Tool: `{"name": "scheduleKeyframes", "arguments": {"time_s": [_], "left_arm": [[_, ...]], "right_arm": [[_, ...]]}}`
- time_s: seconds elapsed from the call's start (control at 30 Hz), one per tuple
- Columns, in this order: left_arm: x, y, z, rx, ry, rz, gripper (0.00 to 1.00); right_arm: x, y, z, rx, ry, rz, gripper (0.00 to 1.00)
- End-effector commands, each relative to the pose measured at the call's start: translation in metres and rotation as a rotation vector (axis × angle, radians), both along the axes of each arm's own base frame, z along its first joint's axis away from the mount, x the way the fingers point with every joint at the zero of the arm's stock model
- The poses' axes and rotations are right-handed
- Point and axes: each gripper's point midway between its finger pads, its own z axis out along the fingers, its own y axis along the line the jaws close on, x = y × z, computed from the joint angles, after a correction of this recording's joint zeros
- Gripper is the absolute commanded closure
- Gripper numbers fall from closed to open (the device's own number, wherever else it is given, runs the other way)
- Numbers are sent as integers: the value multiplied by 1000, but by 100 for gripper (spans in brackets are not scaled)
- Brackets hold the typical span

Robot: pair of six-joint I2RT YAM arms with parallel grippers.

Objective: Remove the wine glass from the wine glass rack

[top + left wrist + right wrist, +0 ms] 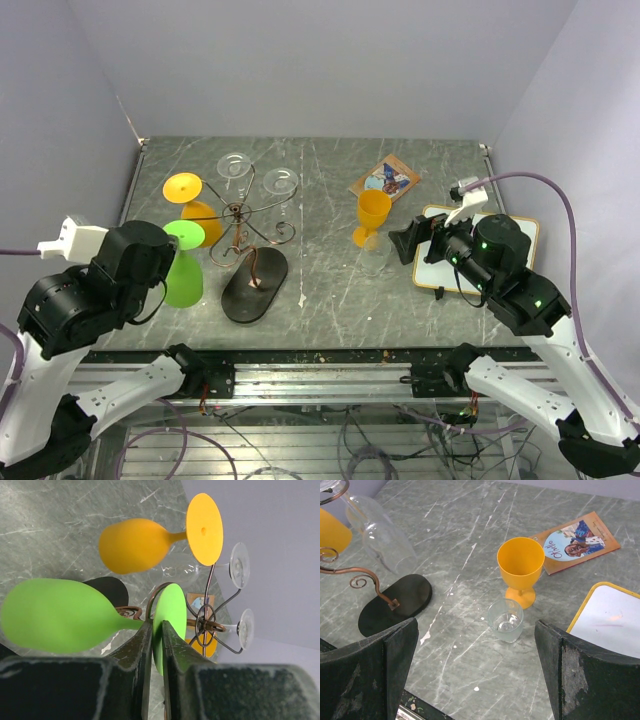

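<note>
The wine glass rack [243, 222] is a copper wire stand on a dark oval base [255, 285], left of centre. A green wine glass [183, 278] hangs bowl-down on its near-left arm, foot disc on top. In the left wrist view my left gripper [157, 627] has its fingers pressed together on the green foot disc, beside the stem and the green bowl [55, 615]. The rack's hub [205, 625] lies just beyond. My right gripper [476, 625] stands wide open over bare table, holding nothing, right of the rack [405, 240].
An orange wine glass [195, 205] and two clear glasses [235, 165] hang on the rack's other arms. An orange goblet [520, 565] and a small clear tumbler [505, 620] stand mid-table. A booklet [577, 540] lies behind them, and a yellow-edged white board [610, 620] lies at right.
</note>
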Motion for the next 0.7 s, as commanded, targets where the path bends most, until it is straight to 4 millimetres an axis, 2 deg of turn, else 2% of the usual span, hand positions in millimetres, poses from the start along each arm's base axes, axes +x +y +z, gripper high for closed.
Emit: {"name": "scheduleKeyframes", "arguments": {"time_s": [0.0,0.23,0.67], "left_arm": [[-3,12,6,43,-10,24,91],[0,11,15,22,-50,30,93],[7,20,51,6,-177,74,93]], "right_arm": [[2,-2,8,15,-29,-11,0],[1,-3,11,15,-37,-9,0],[-4,-5,31,41,-78,0,0]]}}
